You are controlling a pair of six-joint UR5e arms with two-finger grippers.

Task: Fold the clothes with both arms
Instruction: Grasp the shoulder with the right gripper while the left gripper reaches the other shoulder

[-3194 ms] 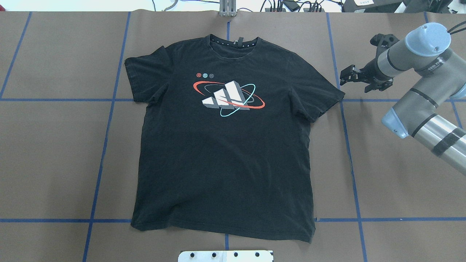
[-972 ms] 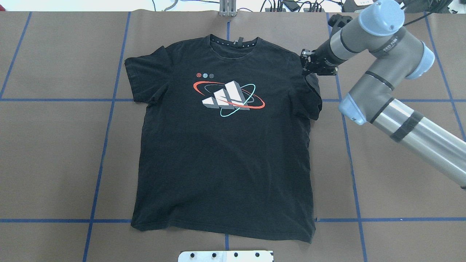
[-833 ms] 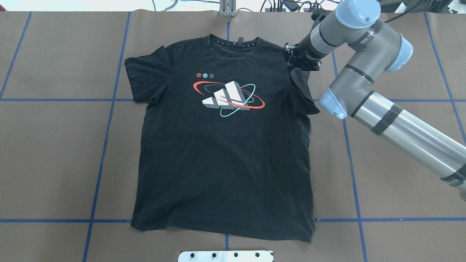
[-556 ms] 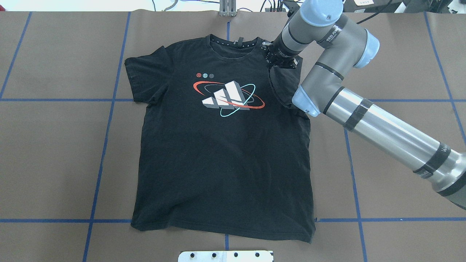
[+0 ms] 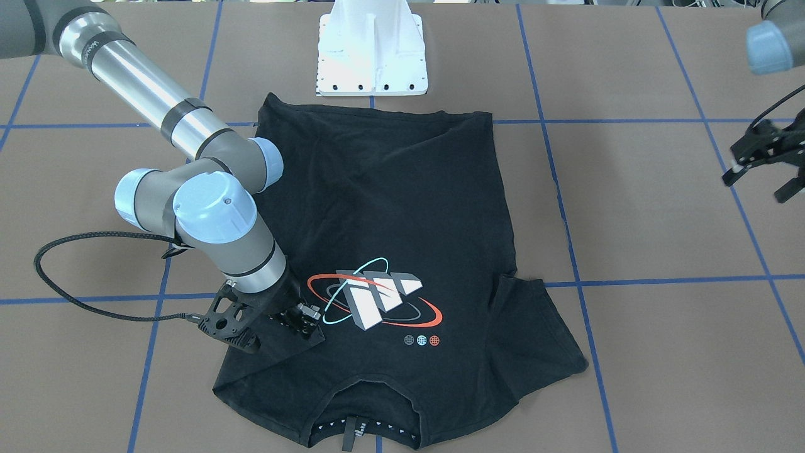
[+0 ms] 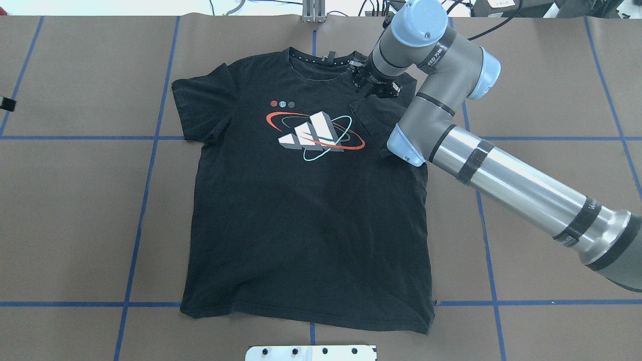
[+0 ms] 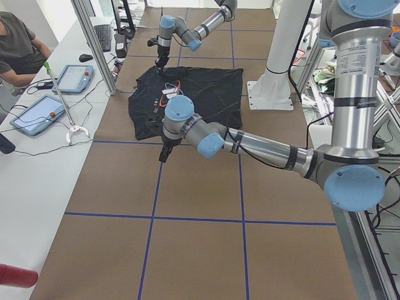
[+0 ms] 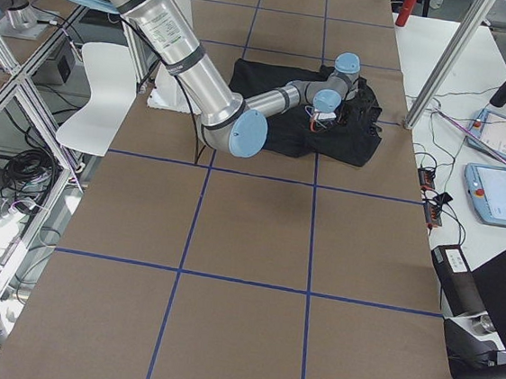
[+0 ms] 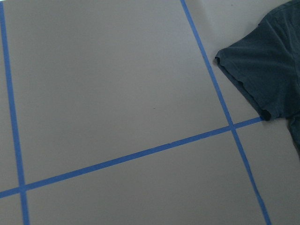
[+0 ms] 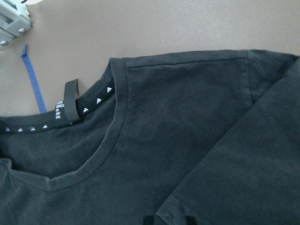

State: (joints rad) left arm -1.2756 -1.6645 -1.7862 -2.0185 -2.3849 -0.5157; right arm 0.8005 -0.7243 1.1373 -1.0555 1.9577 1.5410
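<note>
Overhead exterior view: nearest the robot, a white base plate [image 6: 311, 352] is noted at the edge of the surface [image 6: 75, 210]. Just beyond it, the black T-shirt [image 6: 306, 225] is laid flat, print side up, hem near and collar [image 6: 321, 62] far. The logo [image 6: 313, 135] is seen on the chest. The sleeve on the robot's right [image 6: 373, 123] is folded inward over the chest, its edge released below the opening right tool [image 6: 372, 86] beside the collar. The left tool [image 5: 758, 182] is held wide and empty over bare surface, well apart from the other sleeve [image 5: 541, 333].
</note>
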